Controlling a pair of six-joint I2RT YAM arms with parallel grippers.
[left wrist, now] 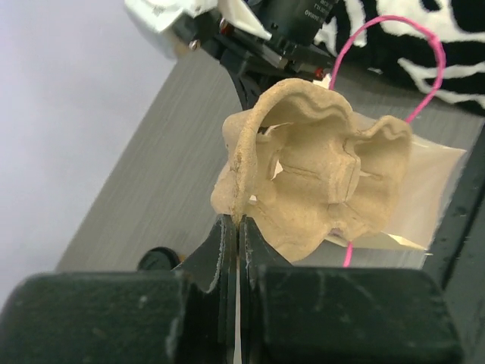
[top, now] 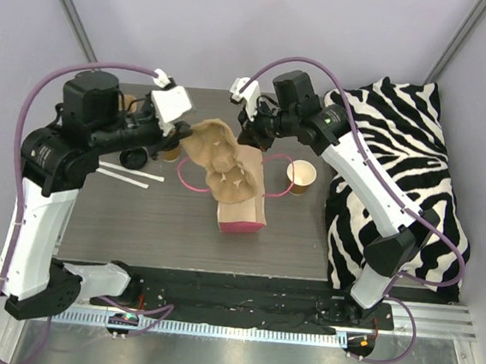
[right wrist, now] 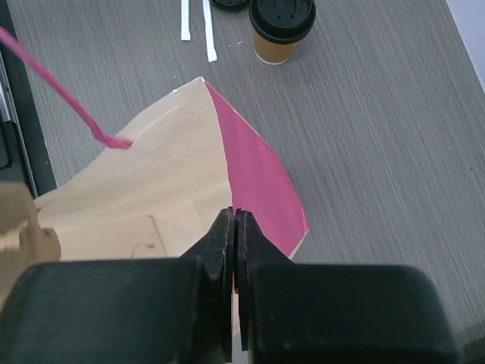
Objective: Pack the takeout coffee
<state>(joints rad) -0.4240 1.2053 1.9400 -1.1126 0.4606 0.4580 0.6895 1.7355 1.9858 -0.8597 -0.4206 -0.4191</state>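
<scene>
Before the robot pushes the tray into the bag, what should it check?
1. Left claw pinching the cup carrier by its rim: ok, shut on it.
2. Right claw holding the paper bag by its edge: ok, shut on it.
3. Bag mouth wide enough for the carrier: cannot tell.
4. Carrier lined up with the mouth: cannot tell. From above it only overlaps the bag.
5. Lids on both cups: not ok. The lidded cup is capped, but the open cup has no lid.
</scene>
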